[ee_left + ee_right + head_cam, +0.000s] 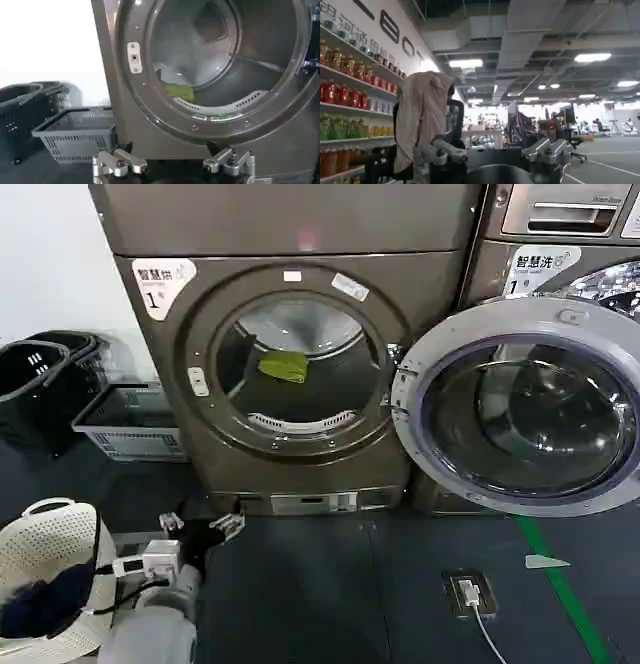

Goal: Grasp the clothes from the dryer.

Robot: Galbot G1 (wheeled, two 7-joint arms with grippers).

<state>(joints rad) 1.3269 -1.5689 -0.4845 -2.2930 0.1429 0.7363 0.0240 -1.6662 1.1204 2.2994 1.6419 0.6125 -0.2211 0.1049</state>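
The dryer (300,244) stands in front of me with its silver-rimmed glass door (520,404) swung open to the right. The clothes (283,366), a small yellow-green piece, lie inside the drum near the front lip. My left gripper (200,526) hovers low over the floor, in front of the machine's lower left corner, open and empty. In the left wrist view the clothes (179,91) sit above and beyond the left gripper (170,150), behind the porthole rim. My right gripper (492,150) is open, holds nothing and points into the room, away from the dryer.
A grey slatted basket (130,424) and black bins (40,384) stand left of the dryer. The open door blocks the right side, where a second machine (560,244) stands. A floor socket with a cable (468,591) and a green line (560,584) mark the dark floor.
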